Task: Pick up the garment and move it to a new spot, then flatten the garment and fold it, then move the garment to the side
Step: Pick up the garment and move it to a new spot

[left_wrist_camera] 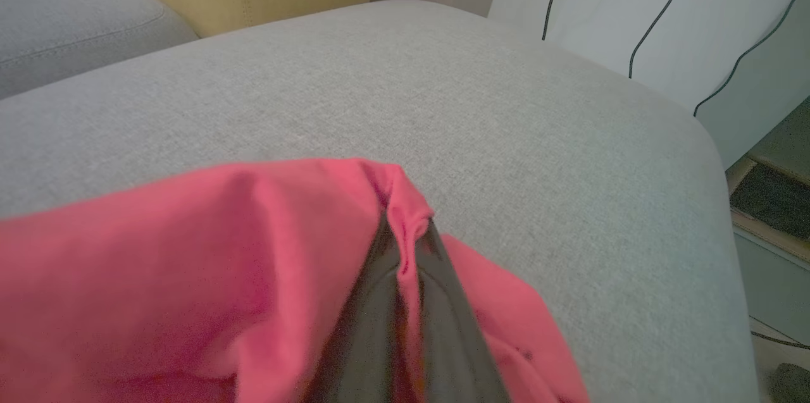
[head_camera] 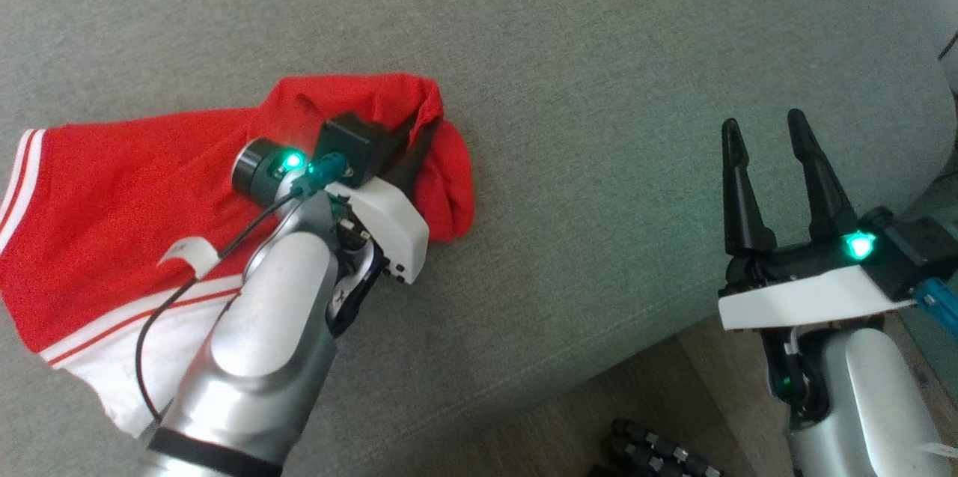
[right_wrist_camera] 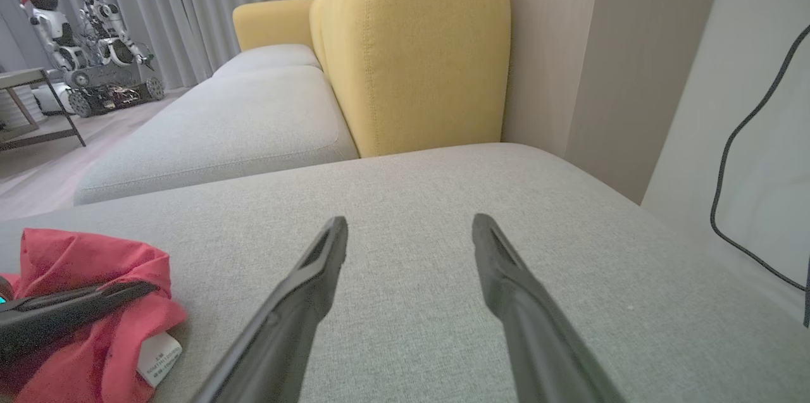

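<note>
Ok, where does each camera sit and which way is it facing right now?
Head: on the head, looking down at the sofa; left gripper shut on the garment, right gripper open at lower right.
Left wrist: looks along its fingers, which pinch a garment fold, across the sofa toward a cabled wall.
Right wrist: low over the sofa, facing the yellow backrest; its spread fingers show, left gripper at lower left.
Shared: both wrist views show the backrest and garment.

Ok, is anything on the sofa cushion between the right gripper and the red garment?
Nothing visible: bare grey sofa cushion separates the open right gripper from the red garment, whose bunched edge the left gripper is pinching.
</note>
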You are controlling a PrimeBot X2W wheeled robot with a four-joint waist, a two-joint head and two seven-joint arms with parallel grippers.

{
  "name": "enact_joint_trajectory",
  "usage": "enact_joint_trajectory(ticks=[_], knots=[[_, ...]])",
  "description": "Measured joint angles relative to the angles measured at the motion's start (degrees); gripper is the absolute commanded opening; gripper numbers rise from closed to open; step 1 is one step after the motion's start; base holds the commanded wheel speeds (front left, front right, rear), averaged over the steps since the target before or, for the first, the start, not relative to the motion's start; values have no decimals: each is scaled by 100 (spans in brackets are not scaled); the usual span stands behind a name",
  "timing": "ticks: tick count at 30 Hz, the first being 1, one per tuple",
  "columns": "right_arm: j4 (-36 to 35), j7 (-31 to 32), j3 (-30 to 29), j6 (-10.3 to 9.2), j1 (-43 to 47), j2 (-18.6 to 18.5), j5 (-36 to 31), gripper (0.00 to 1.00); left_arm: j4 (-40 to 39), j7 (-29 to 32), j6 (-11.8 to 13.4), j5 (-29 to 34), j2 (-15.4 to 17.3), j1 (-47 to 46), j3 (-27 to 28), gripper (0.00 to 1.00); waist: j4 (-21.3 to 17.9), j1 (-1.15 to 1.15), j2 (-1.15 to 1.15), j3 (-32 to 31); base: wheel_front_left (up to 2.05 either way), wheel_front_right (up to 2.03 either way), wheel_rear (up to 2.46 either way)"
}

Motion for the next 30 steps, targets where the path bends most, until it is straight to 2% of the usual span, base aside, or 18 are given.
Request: enact_joint_trajectory(ticks=[7, 13, 18, 23, 30], knots=[[120, -38, -55, 0, -5, 1, -62, 100, 196, -505, 4, -67, -5, -179, -109, 100, 259, -1, 0, -150, 0, 0, 0], [143, 46, -148, 0, -7, 0, -222, 100, -129, -926, 324, -345, 42, 107, 291, 100, 731, -1, 0, -409, 0, 0, 0], [142, 168, -254, 0, -4, 0, -346, 100, -456, -1094, 709, -510, 321, 618, 788, 100, 1196, -1, 0, -640, 0, 0, 0], [143, 276, -349, 0, 5, -1, -475, 100, -738, -1150, 964, -648, 645, 1097, 1220, 100, 1641, -1, 0, -862, 0, 0, 0], [185, 415, -417, 0, 68, -1, -566, 100, -1117, -1193, 1117, -751, 947, 1783, 1552, 100, 2077, -1, 0, -1202, 0, 0, 0]])
